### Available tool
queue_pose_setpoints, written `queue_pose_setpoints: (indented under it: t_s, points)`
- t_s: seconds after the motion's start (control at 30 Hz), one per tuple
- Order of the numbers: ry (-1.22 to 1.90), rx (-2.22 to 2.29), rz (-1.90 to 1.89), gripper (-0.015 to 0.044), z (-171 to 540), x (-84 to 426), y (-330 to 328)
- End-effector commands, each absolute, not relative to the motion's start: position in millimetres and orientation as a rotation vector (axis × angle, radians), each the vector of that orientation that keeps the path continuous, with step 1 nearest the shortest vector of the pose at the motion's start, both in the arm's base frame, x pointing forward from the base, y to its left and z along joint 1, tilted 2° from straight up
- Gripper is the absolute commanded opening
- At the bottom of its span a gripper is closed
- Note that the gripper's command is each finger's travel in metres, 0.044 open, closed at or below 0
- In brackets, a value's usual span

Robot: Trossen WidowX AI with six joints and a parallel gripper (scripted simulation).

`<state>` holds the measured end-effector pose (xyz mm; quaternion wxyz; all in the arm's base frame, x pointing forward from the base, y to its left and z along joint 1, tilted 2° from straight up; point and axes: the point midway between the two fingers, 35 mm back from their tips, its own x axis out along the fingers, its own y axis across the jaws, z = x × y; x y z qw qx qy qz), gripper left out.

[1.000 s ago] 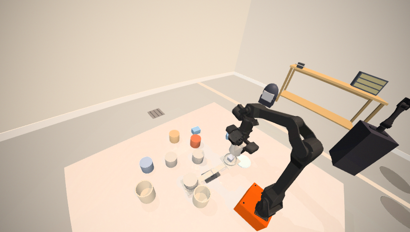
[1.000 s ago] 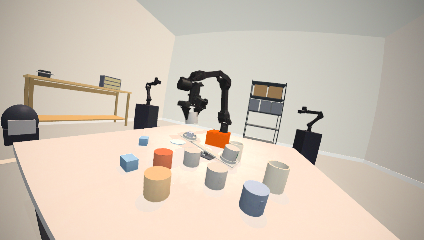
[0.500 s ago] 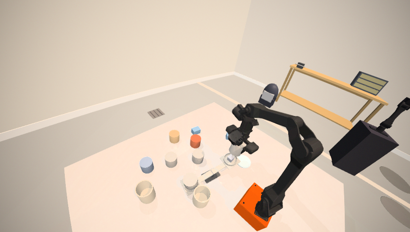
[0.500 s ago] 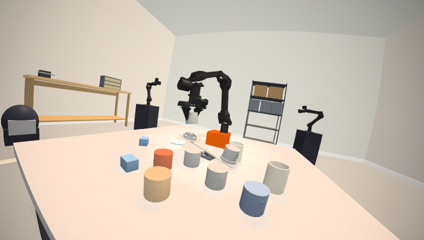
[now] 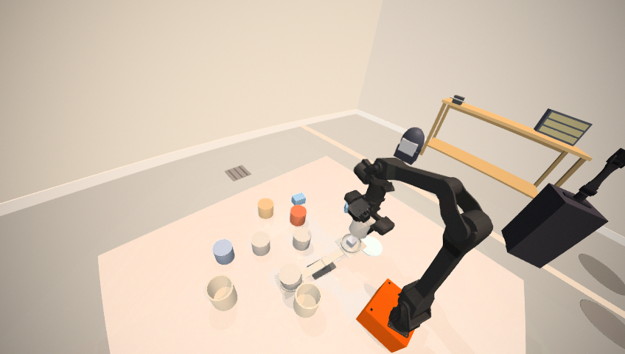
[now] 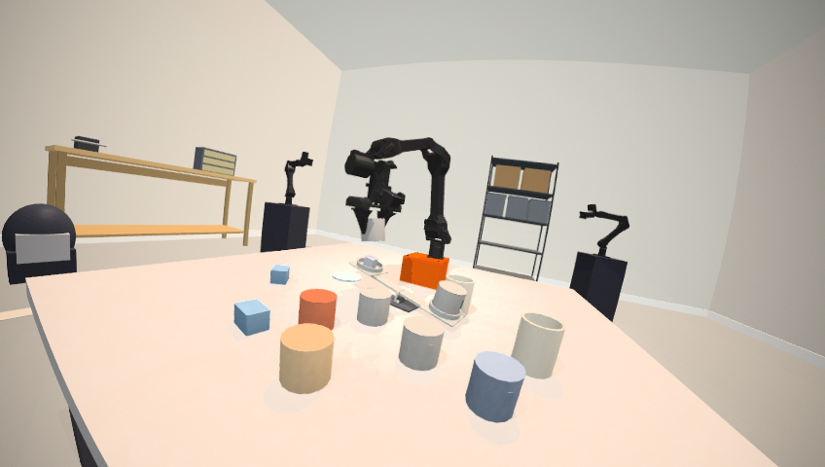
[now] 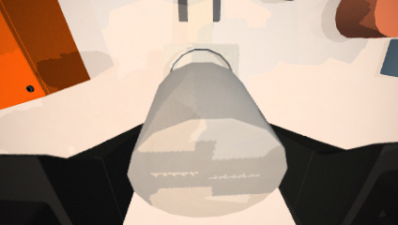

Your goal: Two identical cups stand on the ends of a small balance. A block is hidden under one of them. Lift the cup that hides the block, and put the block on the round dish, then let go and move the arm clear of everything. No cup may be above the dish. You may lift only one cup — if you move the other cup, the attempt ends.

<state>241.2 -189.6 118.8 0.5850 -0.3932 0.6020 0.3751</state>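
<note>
The worktop spreads out widest in front of me. Over it arches the black arm, its foot on an orange base. The balance lies near that base, one end higher than the other. The arm's pincer points down, its fingers spread fairly wide and closed on the sides of a grey cup, which hangs in the air above the raised end. The other cup stands on the lower end. Just beside the raised end, the pale round dish lies flat on the worktop, and the block isn't on it. Smallest of all, the pale block sits uncovered inside the ring on the raised end, below the held cup and apart from it.
</note>
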Motion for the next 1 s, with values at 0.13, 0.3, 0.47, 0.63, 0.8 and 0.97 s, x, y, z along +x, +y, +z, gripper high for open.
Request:
queue_pose_setpoints:
  t_s: [0.13, 0.3, 0.47, 0.63, 0.8, 0.97]
  points:
    - [1.404, -0.918, 0.874, 0.0, 119, 241, -190]
    - [1.404, -0.918, 0.874, 0.0, 119, 241, -190]
    - [1.404, -0.918, 0.874, 0.0, 119, 241, -190]
    - [1.405, -0.92, 0.871, 0.0, 107, 224, -213]
    - [1.407, -0.922, 0.868, 0.0, 90, 194, -243]
    - [1.412, -0.925, 0.865, 0.0, 74, 160, -267]
